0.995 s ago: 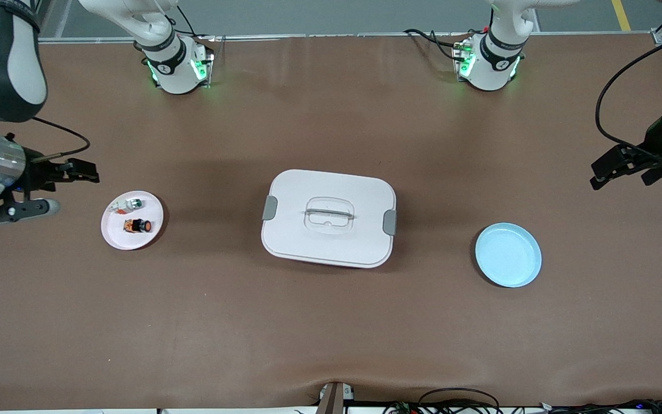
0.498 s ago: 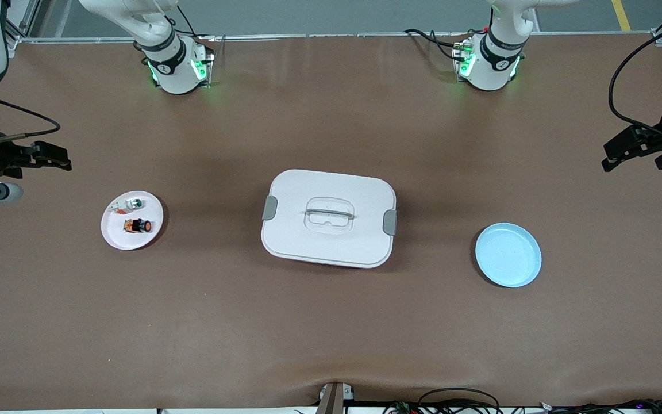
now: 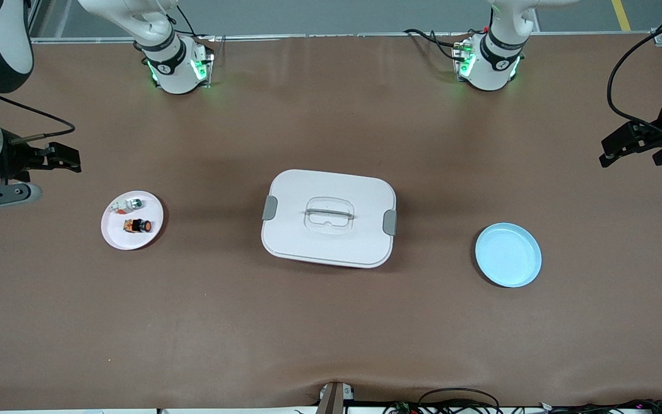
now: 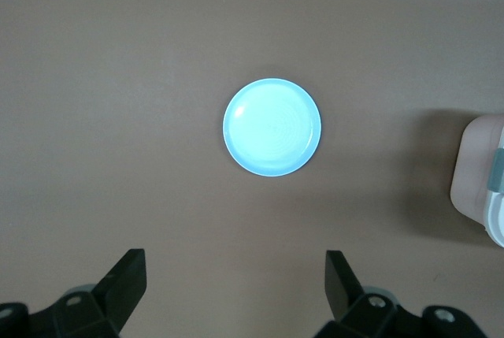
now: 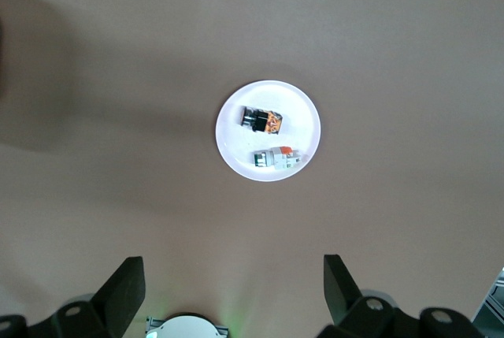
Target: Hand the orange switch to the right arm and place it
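The orange switch [image 3: 138, 226], a tiny black block with orange markings and a red button end, lies on a small pink-white plate [image 3: 117, 236] toward the right arm's end of the table. It also shows in the right wrist view [image 5: 261, 120] on that plate [image 5: 233, 143]. My right gripper [image 3: 71, 160] is open and empty, up in the air over bare table beside the plate; its open jaws also show in the right wrist view [image 5: 234, 291]. My left gripper [image 3: 605, 153] is open and empty, high over the left arm's end of the table, and shows in its wrist view [image 4: 236, 291].
A whitish-green piece with an orange tip [image 3: 127, 204] lies on the same plate, also in the right wrist view [image 5: 279, 157]. A white lidded box [image 3: 328, 217] stands mid-table. A light blue plate [image 3: 508, 255], seen in the left wrist view [image 4: 272, 128], holds nothing.
Both grippers have drawn back toward the table's ends and risen; the right one then came a little back toward the plate. The switch has not moved.
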Controlling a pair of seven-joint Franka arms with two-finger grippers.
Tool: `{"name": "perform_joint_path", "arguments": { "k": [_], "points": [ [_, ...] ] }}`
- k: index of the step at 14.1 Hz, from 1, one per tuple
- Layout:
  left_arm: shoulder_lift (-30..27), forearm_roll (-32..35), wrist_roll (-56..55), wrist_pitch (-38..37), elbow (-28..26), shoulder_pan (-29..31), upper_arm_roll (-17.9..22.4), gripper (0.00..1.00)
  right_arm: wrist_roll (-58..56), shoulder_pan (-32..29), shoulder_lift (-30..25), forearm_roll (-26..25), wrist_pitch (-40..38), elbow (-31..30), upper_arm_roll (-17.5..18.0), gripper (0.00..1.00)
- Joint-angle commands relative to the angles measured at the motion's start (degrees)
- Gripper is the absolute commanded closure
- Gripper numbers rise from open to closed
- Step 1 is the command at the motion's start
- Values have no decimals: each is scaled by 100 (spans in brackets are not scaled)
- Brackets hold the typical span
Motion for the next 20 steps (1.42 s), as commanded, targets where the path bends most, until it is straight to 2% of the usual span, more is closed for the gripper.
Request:
{"name": "perform_joint_path", "arguments": {
  "k": [1,4,6,8,13,20],
  "points": [
    [31,-19,94,-153,149,-24,-6,0,107,-111,58,-114,-289,230,-17,0],
    [31,-10,94,-162,158,-33,-6,0,134,-288,67,104,-236,327,0,0],
    [22,-10,94,-162,158,-33,-6,0,535,-288,67,158,-210,318,9,0],
    [22,-2,94,-170,158,-33,-49,0,1064,-489,50,604,-201,292,0,0],
    [22,7,94,-170,158,-33,-119,0,1118,-472,41,510,-236,327,18,0],
    [13,7,94,-179,167,-24,-146,0,1109,-578,24,642,-412,336,26,0]
  ]
}}
